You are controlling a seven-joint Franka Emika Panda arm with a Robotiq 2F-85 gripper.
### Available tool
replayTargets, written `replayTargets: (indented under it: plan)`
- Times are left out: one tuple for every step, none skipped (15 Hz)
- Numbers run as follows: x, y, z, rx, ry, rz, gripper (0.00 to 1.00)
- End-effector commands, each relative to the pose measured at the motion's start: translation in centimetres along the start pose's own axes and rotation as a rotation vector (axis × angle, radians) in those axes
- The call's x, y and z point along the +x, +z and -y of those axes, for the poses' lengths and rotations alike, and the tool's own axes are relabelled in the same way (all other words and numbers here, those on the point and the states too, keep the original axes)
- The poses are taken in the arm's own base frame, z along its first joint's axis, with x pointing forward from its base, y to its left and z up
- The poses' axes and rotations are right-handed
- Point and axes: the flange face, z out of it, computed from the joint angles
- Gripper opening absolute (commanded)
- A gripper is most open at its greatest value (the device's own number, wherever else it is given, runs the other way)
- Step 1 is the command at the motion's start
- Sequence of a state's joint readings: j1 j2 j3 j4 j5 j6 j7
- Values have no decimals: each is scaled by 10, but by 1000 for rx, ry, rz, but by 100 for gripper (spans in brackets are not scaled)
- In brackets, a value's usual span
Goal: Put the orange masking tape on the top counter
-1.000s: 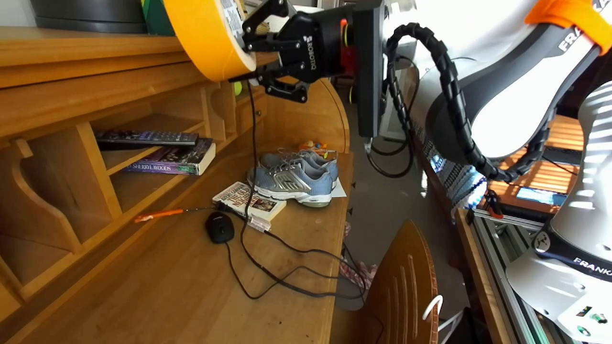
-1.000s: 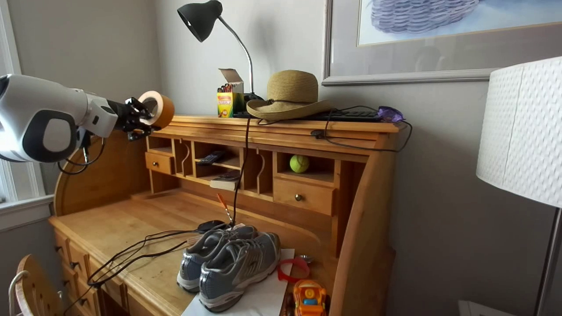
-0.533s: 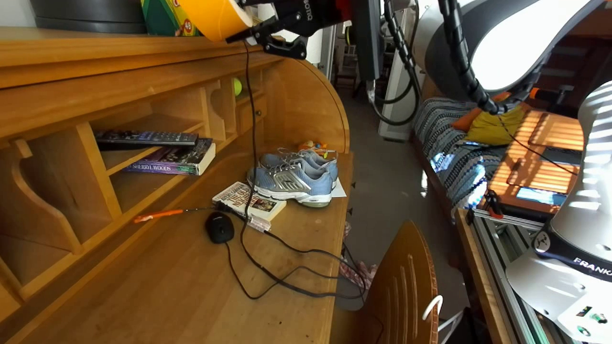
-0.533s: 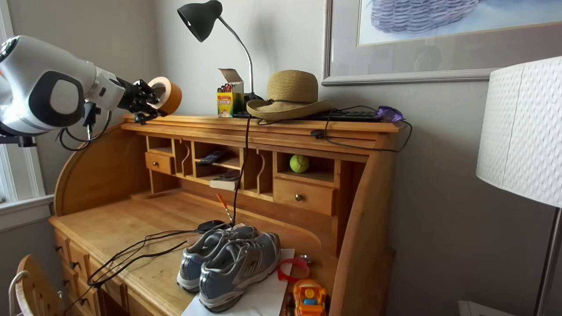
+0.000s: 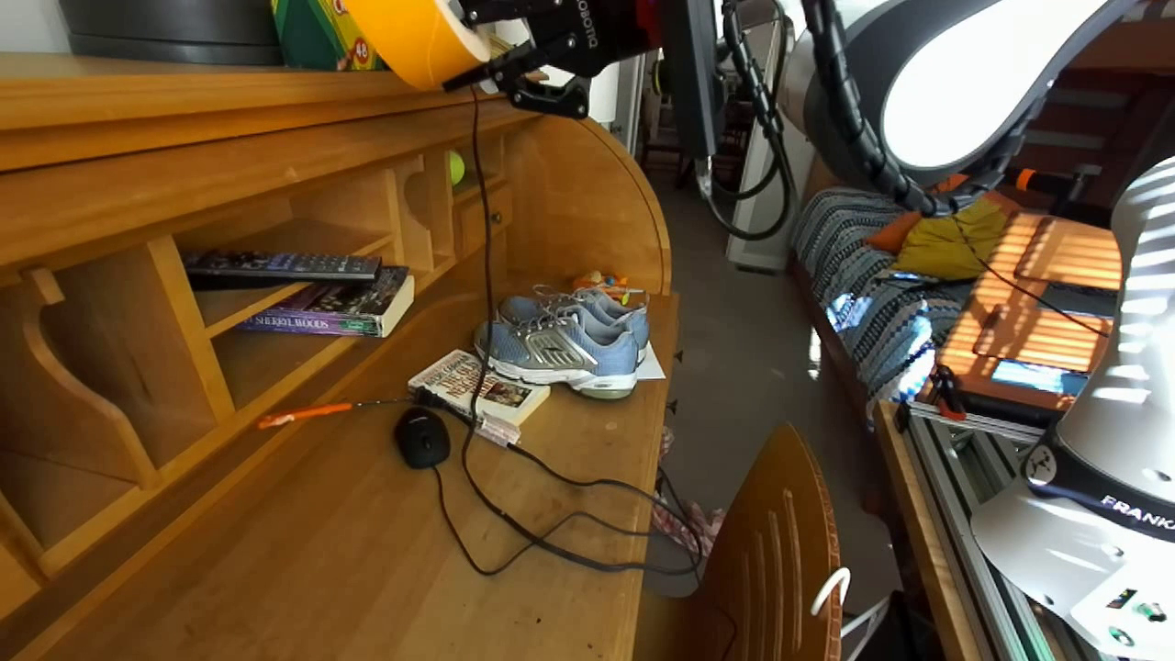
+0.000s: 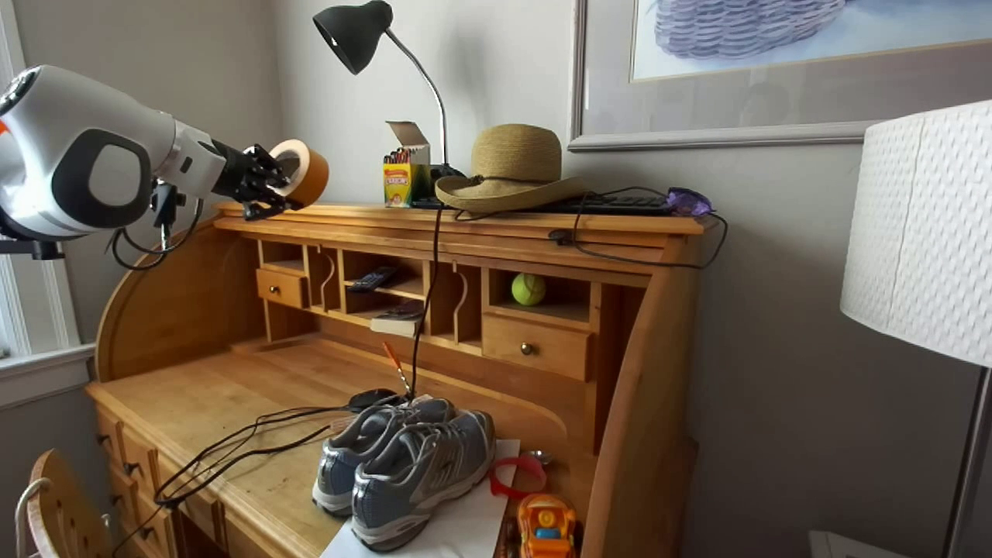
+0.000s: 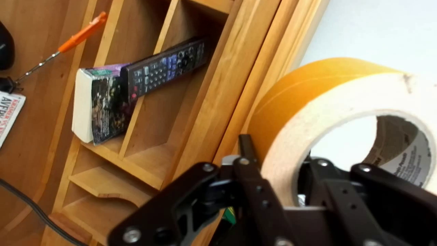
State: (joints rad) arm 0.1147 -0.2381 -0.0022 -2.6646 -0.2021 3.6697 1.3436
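The orange masking tape, a wide roll, is held in the air in both exterior views and fills the right of the wrist view. My gripper is shut on the roll's wall, one finger outside and one inside the ring. The gripper also shows in an exterior view. The top counter is the hutch's top board, also visible in an exterior view. The tape is tilted, near this board's far-left end. I cannot tell whether it is over the board or in front of it.
On the top board stand a crayon box, a black lamp, a straw hat and a keyboard. A black cable hangs down the front. Shoes and a mouse are on the lower desk.
My gripper has risen with the tape from below the top board's edge to about its height or above. In the last half second it moved slightly closer to the crayon box and a little down.
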Motion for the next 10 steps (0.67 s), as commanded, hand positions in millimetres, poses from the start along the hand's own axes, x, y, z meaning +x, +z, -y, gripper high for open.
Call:
replayTargets:
  plan:
    - [31,7,18,16,-33,-93,7]
    - [37,12,26,17,-50,-106,7]
    - [41,15,33,20,-67,-115,7]
    - [44,21,41,23,-85,-114,7]
    - [46,27,49,23,-102,-109,7]
    - [47,34,57,18,-119,-103,7]
    - [47,42,64,6,-134,-93,7]
    - [48,50,69,-4,-148,-86,7]
    - [50,59,75,-13,-160,-80,7]
    - [52,67,79,-23,-175,-74,7]
